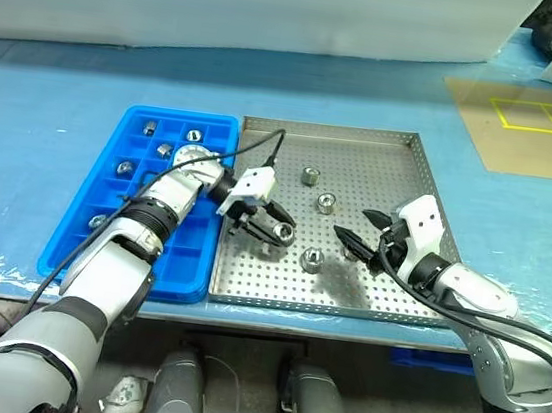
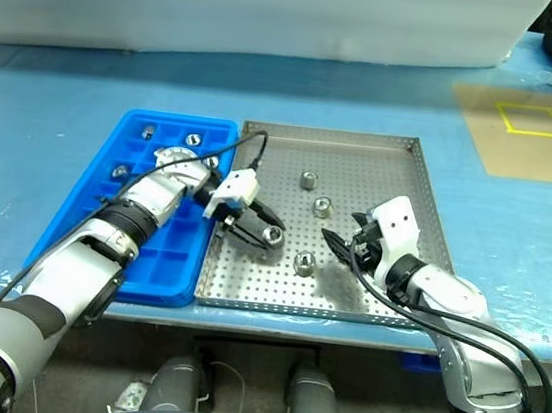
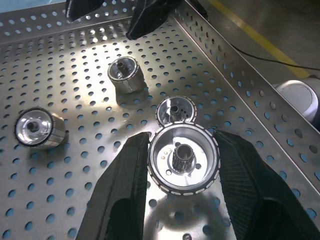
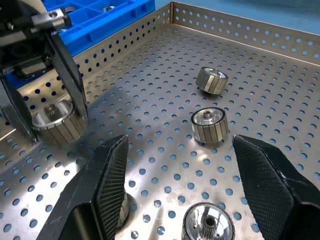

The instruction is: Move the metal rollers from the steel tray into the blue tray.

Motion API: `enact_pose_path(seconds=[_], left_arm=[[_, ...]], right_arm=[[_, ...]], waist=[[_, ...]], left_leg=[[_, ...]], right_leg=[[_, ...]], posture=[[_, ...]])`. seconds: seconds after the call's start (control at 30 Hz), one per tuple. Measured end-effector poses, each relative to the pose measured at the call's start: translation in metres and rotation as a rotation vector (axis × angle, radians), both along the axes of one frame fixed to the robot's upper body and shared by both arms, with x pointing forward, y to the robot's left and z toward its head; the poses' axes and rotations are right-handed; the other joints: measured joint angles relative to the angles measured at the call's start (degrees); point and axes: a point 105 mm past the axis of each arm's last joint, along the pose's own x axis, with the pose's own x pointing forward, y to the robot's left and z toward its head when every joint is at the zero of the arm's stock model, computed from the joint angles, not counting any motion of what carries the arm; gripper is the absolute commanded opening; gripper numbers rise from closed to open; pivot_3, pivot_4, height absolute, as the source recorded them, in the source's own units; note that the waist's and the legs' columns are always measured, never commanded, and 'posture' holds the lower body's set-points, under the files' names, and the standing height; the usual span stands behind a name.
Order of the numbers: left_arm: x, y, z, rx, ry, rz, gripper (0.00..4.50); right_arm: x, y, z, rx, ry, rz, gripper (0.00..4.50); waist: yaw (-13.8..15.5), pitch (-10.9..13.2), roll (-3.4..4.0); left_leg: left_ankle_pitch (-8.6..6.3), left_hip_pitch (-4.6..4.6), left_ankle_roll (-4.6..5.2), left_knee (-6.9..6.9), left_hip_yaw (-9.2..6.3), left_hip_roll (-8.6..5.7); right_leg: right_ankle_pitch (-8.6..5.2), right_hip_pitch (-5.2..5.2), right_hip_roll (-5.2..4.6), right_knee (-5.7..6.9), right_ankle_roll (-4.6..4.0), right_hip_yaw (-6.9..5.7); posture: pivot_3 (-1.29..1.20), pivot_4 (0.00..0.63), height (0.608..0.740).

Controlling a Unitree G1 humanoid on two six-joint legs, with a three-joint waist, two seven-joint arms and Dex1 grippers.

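One roller point(image 3: 182, 160) is pinched in the jaws of the left gripper point(image 1: 271, 228), just above the steel tray point(image 1: 387, 291) — four more lie there. It should be carried level, leftward, to a free cell of the blue tray point(image 1: 141, 114). The right gripper point(image 1: 361, 232) is held spread, empty.

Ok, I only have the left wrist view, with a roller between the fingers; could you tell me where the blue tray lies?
Observer: The blue tray sits right beside the steel tray, on the robot's left of it.
Operator: Thank you. Does it hold anything?
Observer: Yes, several rollers, mostly in its far compartments.
Operator: And how is the right gripper, please?
Observer: The right gripper is open, over the right half of the steel tray.
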Motion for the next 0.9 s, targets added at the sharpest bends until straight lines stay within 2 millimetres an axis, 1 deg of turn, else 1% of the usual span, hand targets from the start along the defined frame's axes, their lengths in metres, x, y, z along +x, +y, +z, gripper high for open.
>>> enact_pose_path(seconds=[0.13,0.3,0.33,0.47,0.53,0.6,0.63,0.7,0.77,0.9], left_arm=[[0.008,0.026,0.007,0.023,-0.013,0.072,1.67],[0.016,0.053,0.018,0.028,-0.051,0.174,1.67],[0.017,0.060,0.021,0.029,-0.057,0.198,1.67],[0.019,0.080,0.034,0.020,-0.098,0.278,1.67],[0.015,0.093,0.036,0.016,-0.108,0.323,1.67],[0.008,0.108,0.035,0.016,-0.107,0.379,1.67],[0.004,0.112,0.033,0.016,-0.099,0.399,1.67],[-0.005,0.122,0.029,0.018,-0.088,0.448,1.67],[-0.015,0.132,0.024,0.024,-0.069,0.502,1.67],[-0.029,0.152,0.015,0.044,-0.062,0.615,1.67]], right_arm=[[0.003,0.011,0.003,-0.009,0.014,0.100,3.40],[0.004,0.043,0.012,-0.017,0.016,0.320,3.40],[0.006,0.048,0.015,-0.019,0.012,0.361,3.40],[0.015,0.071,0.028,-0.023,-0.022,0.506,3.40],[0.020,0.087,0.035,-0.013,-0.046,0.588,3.40],[0.024,0.107,0.041,-0.001,-0.069,0.676,3.40],[0.025,0.113,0.041,0.005,-0.074,0.708,3.40],[0.025,0.129,0.041,0.017,-0.071,0.775,3.40],[0.023,0.142,0.037,0.025,-0.060,0.838,3.40],[0.022,0.161,0.031,0.038,-0.042,0.908,3.40]], waist=[[0.3,0.0,0.01],[0.5,0.0,-0.02],[0.5,0.1,-0.03],[1.6,0.1,-0.04],[2.0,0.1,-0.04],[2.5,0.1,-0.04],[3.0,0.1,-0.04],[4.0,0.1,-0.04],[5.0,0.1,-0.05],[6.9,0.1,-0.09]], left_leg=[[0.03,0.01,-0.04,-0.10,-0.01,0.01],[0.03,-0.01,-0.05,-0.12,-0.05,0.04],[0.05,-0.03,-0.08,-0.13,-0.05,0.04],[0.13,-0.05,-0.21,-0.22,-0.06,0.07],[0.19,-0.19,-0.31,-0.32,-0.07,0.07],[0.28,-0.42,-0.44,-0.37,-0.09,0.07],[0.31,-0.54,-0.49,-0.38,-0.08,0.09],[0.39,-0.88,-0.61,-0.39,-0.10,0.11],[0.39,-1.02,-0.61,-0.39,-0.12,0.11],[0.38,-1.25,-0.61,-0.37,-0.19,0.11]], right_leg=[[0.00,-0.03,0.00,0.00,0.00,-0.02],[0.00,-0.05,-0.03,0.01,-0.01,-0.03],[0.00,-0.07,-0.03,0.03,-0.01,-0.04],[-0.01,-0.20,-0.03,0.14,-0.03,-0.06],[-0.02,-0.45,-0.02,0.30,-0.07,-0.07],[-0.07,-0.79,0.00,0.50,-0.15,-0.15],[-0.09,-0.87,0.00,0.51,-0.19,-0.25],[-0.10,-1.07,0.01,0.53,-0.22,-0.45],[-0.10,-1.16,0.00,0.51,-0.22,-0.51],[-0.10,-1.31,-0.06,0.51,-0.22,-0.62]], posture=[[-0.31,0.150,0.740],[-0.19,0.150,0.740],[-0.19,0.150,0.740],[-0.07,0.150,0.740],[-0.01,0.150,0.740],[0.04,0.150,0.740],[0.06,0.150,0.740],[0.12,0.150,0.740],[0.15,0.150,0.740],[0.20,0.150,0.740]])
